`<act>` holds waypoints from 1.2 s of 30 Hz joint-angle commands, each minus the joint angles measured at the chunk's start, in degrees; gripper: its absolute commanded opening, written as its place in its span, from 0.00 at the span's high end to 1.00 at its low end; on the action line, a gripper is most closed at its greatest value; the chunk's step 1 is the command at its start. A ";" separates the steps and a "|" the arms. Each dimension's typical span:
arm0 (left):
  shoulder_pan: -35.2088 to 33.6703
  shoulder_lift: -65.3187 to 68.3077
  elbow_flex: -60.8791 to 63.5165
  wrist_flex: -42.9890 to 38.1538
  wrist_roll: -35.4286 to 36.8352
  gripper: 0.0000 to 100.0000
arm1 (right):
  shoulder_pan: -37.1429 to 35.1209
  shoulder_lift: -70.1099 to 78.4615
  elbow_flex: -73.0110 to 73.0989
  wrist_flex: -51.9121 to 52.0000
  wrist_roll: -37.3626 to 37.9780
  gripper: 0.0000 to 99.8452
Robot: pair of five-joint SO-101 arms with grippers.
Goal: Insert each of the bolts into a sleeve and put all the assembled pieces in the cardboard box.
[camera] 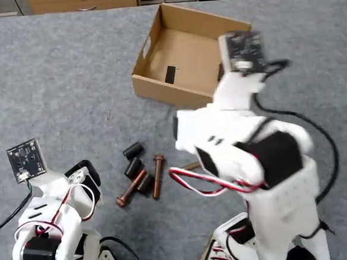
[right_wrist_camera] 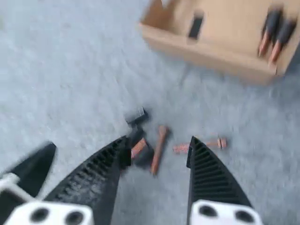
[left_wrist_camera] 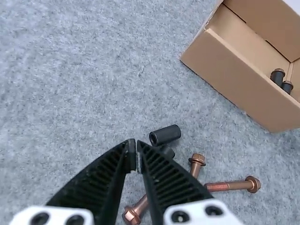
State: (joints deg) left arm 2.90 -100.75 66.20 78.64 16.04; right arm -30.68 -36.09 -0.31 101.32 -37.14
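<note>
Lying loose on the grey table (camera: 69, 84), on the arms' side of the cardboard box (camera: 165, 93) and well apart from its front wall: a small cluster of bolts and sleeves.

- First sleeve (camera: 133, 150), black, nearest the box, on its side, apart from the rest.
- Second sleeve (camera: 132, 167) just behind it, farther from the box. Third sleeve (camera: 145, 184) farther again, touching or nearly touching two bolts.
- Long bolt (camera: 158, 175), copper-coloured, lies with its head toward the box.
- Slanted bolt (camera: 130, 190) lies with its head away from the box.
- Third bolt (camera: 191, 165), partly covered by the right arm (camera: 247, 154).

Inside the box: two assembled pieces (left_wrist_camera: 281, 80) side by side in one corner. A dark piece (camera: 169, 74) sits on the box floor near the front wall; cannot tell what it is.

Left gripper (left_wrist_camera: 136, 157): jaws pressed together, tips meeting, nothing between them. It sits on the side of the cluster away from the box, low over the table.

Right gripper (right_wrist_camera: 158, 147): jaws part open, nothing held. It is above the table, off to the right of the cluster.
</note>
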 commanded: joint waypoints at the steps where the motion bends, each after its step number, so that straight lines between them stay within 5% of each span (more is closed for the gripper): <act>1: -0.62 -1.80 -0.09 -1.05 -0.18 0.98 | -0.84 -1.10 3.47 -0.18 -3.34 0.81; 10: -0.62 -1.80 -0.09 -0.88 -0.18 0.98 | -13.67 -0.92 9.19 0.62 -8.26 0.81; 21: -1.41 -1.45 -0.09 -0.79 -0.18 0.98 | -13.41 7.78 14.20 -7.47 -4.40 0.81; 28: -13.80 -1.45 1.67 -0.70 -1.41 0.98 | -7.87 19.12 8.04 -8.35 7.56 0.81; 32: -20.31 -1.63 5.80 -1.05 -2.99 0.98 | -3.38 25.98 0.04 -9.49 1.41 0.81; 36: -23.21 -1.80 10.11 -1.14 -2.73 0.98 | -7.60 34.33 -8.48 -9.76 -3.52 0.81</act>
State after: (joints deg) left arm -18.11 -100.75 74.81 78.64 13.49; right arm -35.69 -6.02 -1.63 92.53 -38.55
